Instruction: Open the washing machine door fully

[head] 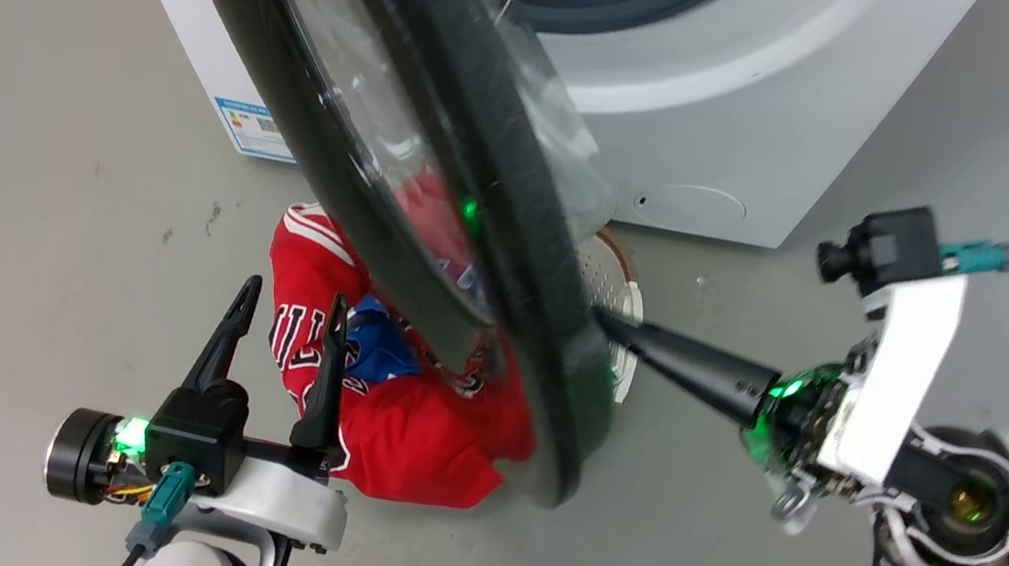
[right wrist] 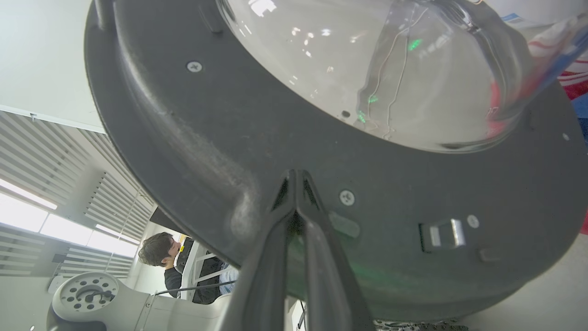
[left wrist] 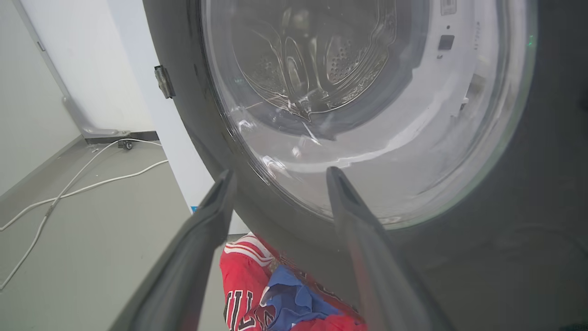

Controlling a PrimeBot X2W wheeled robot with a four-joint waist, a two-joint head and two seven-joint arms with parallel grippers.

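Standing open from the front of the one washing machine [head: 745, 109], the single washing machine door [head: 502, 171] runs edge-on down the head view. It is hinged at the machine's left and reaches out over the floor [head: 14, 246] between the two grippers.

The right gripper [head: 609, 323] has its two fingers pressed together with nothing between them. The right wrist view shows what the head view hides: the joined tips meet the door's dark inner ring, below the one clear glass bowl [right wrist: 367, 69] and beside one metal latch [right wrist: 443, 232]. One person [right wrist: 161, 250] sits far behind.

The left gripper [head: 291, 300] is on the door's outer side with its two fingers spread, clamped on nothing. Its wrist view adds the perforated drum [left wrist: 321, 59], seen through the glass, and two white cables [left wrist: 92, 184] on the floor. The head view catches one stretch of cable.

Under the door lies one red garment [head: 428, 443] with one blue cloth [head: 373, 343] bunched on it. The machine's front carries one label sticker [head: 251, 126] and one round cap [head: 694, 207]. A white perforated round laundry basket sits behind the door's edge.
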